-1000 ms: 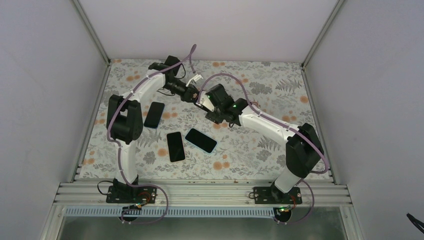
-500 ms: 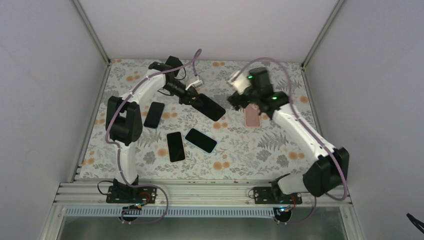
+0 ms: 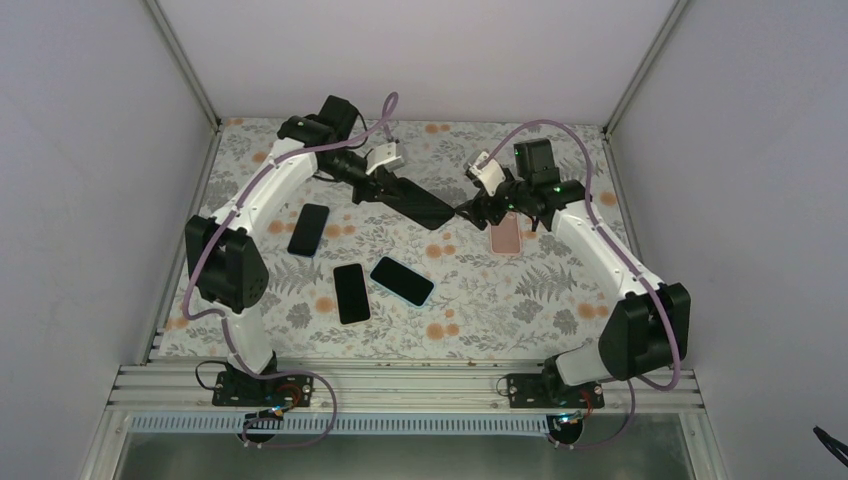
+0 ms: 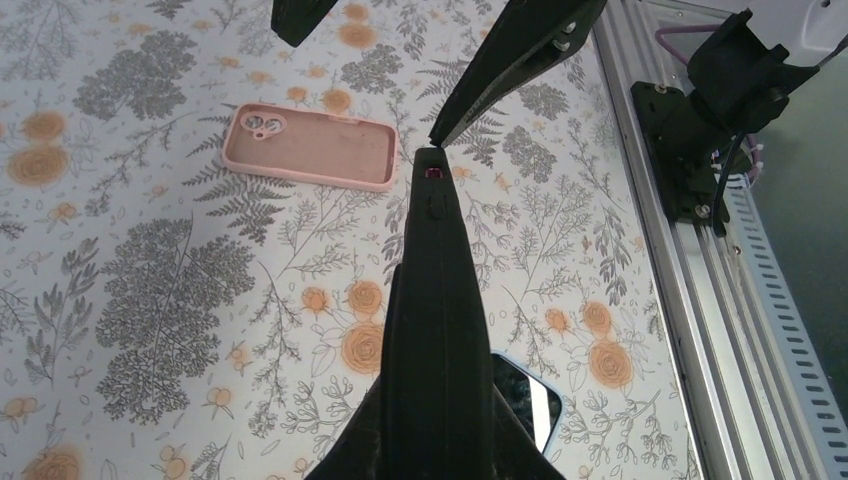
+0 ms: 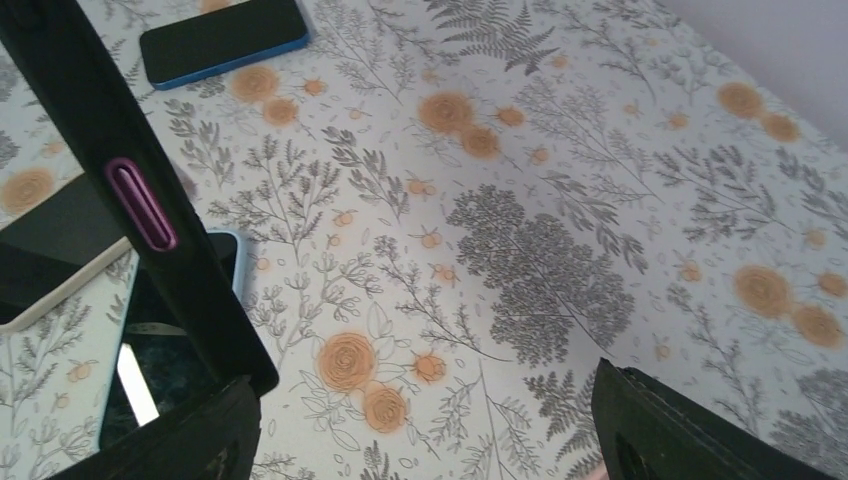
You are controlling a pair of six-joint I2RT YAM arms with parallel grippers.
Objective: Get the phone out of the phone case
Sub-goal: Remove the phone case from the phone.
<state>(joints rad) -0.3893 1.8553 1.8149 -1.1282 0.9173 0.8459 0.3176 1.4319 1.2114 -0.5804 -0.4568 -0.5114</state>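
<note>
Top external: high, behind the arm bases, tilted down over the floral table [image 3: 520, 300]. Left wrist: close, sighting along black cased phone [image 4: 435, 330] toward pink case [image 4: 310, 148]. Right wrist: nearest, looking down across the table. All three catch that phone; top and left wrist share the case.

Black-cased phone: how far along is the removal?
Done: an empty pink case lies on the table, so one removal looks finished. In hand: the left tool grips a black-cased phone in the air; the right tool is open at its free end, not gripping. Left: peel that case off.
</note>
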